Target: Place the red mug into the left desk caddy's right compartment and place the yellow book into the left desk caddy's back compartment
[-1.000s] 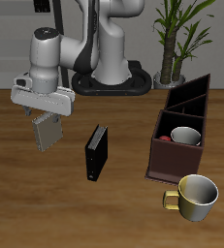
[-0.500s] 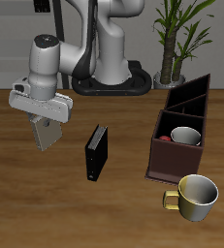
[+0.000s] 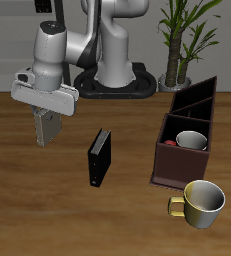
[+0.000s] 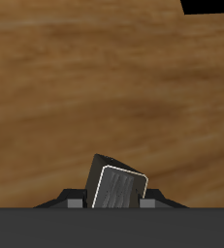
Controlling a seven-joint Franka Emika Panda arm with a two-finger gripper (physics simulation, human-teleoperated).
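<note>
My gripper is shut on the yellow book, a small thin grey-tan book, and holds it in the air above the table, far from the caddy. The book also shows in the wrist view, tilted between the fingers. The left desk caddy is a long maroon-brown box with black partitions. The red mug stands in its squarish end section nearest the table's front edge. The narrower partitioned section lies at the far end.
A black book with white page edges stands on the table between the gripper and the caddy. A yellow and white mug stands in front of the caddy. A potted plant stands at the back, beside the robot's base.
The gripper has risen a little with the book and turned, so the book now hangs more edge-on to the exterior camera. Nothing else moved.
</note>
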